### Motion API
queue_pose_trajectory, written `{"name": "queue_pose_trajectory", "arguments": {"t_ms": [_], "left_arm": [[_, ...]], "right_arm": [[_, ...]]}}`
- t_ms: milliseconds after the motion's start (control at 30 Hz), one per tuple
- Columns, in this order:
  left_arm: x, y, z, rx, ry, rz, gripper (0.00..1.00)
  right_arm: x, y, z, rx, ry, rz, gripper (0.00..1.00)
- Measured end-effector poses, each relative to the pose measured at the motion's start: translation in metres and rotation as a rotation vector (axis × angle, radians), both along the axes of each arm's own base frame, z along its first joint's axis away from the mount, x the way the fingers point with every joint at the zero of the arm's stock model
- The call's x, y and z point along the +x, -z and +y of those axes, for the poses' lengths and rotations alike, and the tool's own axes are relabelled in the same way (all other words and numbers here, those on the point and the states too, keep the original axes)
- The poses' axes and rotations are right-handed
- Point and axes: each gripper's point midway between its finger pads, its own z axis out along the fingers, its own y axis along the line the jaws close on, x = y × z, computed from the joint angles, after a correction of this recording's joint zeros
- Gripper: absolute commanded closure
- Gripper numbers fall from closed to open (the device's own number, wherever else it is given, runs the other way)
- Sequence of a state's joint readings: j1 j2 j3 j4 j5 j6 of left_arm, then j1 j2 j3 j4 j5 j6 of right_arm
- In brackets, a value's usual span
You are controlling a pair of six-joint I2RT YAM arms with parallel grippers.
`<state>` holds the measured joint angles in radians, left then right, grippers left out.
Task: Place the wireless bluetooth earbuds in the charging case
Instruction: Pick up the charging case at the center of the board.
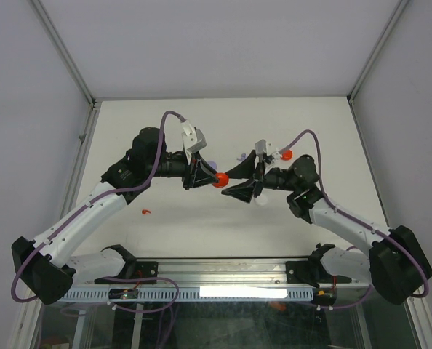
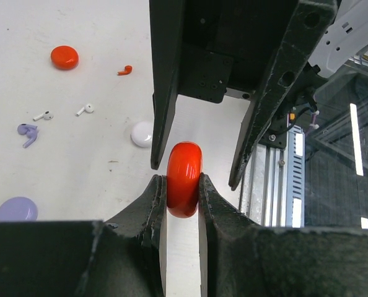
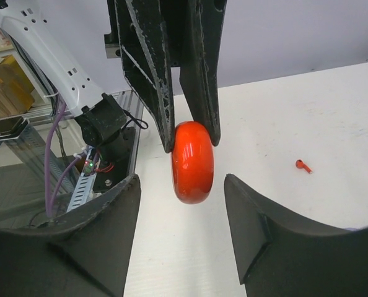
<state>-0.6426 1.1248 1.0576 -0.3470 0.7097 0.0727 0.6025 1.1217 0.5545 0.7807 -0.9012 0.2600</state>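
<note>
White tabletop (image 1: 201,225) below; your left gripper (image 2: 183,185) clamps the red case (image 3: 192,162) edge-on, held between the parted jaws of your right gripper (image 3: 183,180), probably for a handover

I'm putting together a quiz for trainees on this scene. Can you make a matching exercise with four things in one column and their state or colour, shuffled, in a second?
Things:
1. left gripper
2. right gripper
3. held charging case
4. disc at the lower left of the left wrist view

States:
A. lilac, lying flat
B. open, a finger clear on each side of the case
C. red, standing on edge
D. shut on the case

Pairs: 1-D, 2-B, 3-C, 4-A
</note>
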Motion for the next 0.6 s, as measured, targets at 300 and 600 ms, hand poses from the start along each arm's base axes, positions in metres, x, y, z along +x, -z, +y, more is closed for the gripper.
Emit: {"name": "queue_pose_trajectory", "arguments": {"t_ms": [300, 600], "left_arm": [[-0.0007, -0.0011, -0.0006, -0.005, 0.006, -0.003, 0.93], [-0.0021, -0.0040, -0.0020, -0.017, 0.021, -0.010, 0.93]], "right_arm": [[0.0030, 0.0110, 0.0050, -0.015, -0.012, 0.038, 0.59], [0.0023, 0.0088, 0.0074, 0.003, -0.026, 0.073, 0.70]]}}
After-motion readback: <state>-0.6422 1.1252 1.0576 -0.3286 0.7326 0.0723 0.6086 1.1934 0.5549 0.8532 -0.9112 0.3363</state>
